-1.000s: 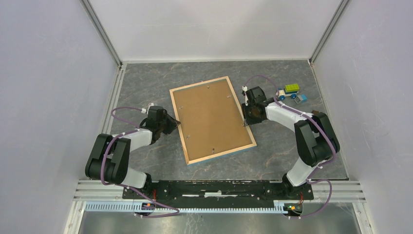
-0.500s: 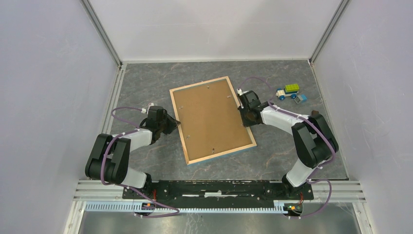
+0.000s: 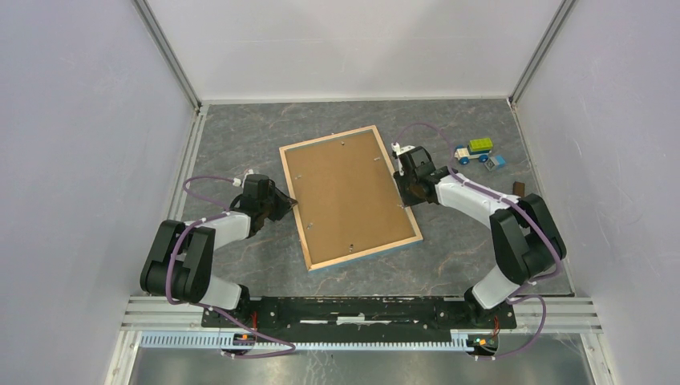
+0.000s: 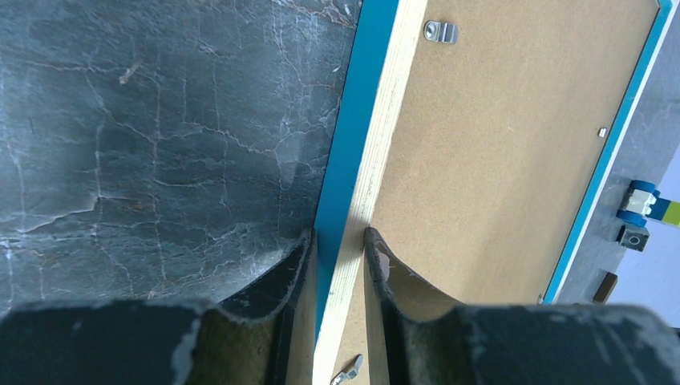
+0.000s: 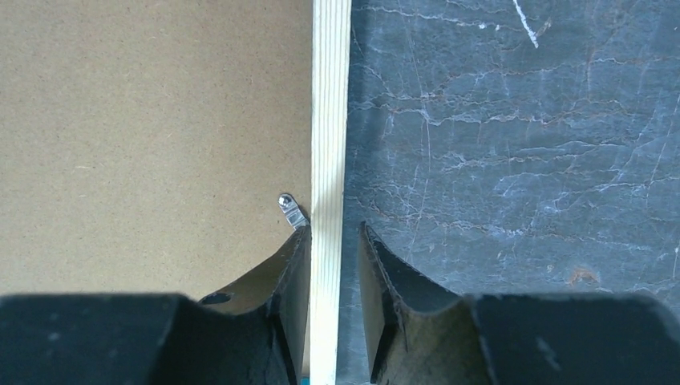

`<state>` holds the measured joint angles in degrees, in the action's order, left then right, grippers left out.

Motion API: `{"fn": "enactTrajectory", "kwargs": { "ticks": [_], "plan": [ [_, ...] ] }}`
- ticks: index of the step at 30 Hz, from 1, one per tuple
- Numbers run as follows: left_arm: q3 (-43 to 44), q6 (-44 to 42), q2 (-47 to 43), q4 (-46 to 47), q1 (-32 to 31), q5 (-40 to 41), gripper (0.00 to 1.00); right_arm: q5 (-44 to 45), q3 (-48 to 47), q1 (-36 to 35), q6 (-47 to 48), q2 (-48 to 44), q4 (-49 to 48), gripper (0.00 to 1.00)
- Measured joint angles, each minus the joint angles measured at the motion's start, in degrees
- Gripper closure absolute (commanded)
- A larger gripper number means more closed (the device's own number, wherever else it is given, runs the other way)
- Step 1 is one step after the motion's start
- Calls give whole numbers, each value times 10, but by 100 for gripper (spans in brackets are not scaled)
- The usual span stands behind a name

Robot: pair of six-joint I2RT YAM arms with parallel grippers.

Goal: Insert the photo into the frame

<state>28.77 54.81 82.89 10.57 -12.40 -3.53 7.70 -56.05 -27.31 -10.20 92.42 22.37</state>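
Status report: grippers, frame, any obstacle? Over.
Left gripper shut on frame, left rim. Right gripper astride right rim, open. Frame face down, backing on; photo not visible. Toy truck clear.

**Your table and what lay on it**
You had a dark grey, marble-veined table (image 3: pixel 240 128) in front of you. The frame (image 3: pixel 328 137) lay flat near its middle, skewed against the table's edges. Its light wood rim and brown backing sheet (image 3: pixel 346 195) faced up, and a strip of blue showed along its near side. Toward the far right corner stood a small toy truck (image 3: pixel 475 150) with a green top. A blue block (image 3: pixel 497 162) sat just beside it, and a small dark brown piece (image 3: pixel 520 189) lay closer to the right edge, apart from both.
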Motion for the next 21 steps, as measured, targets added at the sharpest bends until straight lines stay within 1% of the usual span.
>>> {"fn": "enactTrajectory", "kwargs": {
  "ticks": [2,4,8,12,18,21],
  "plan": [
    [0,0,0,0,0,0,90,-2,0,0,2,1,1,64],
    [0,0,0,0,0,0,90,-13,0,1,5,6,1,60],
    [0,0,0,0,0,0,90,-20,-1,1,7,21,0,59],
    [0,0,0,0,0,0,90,-24,-1,1,11,34,0,61],
    [0,0,0,0,0,0,90,-24,-1,0,11,35,-4,68],
    [0,0,0,0,0,0,90,-21,-1,0,11,37,-7,69]
  ]
}}
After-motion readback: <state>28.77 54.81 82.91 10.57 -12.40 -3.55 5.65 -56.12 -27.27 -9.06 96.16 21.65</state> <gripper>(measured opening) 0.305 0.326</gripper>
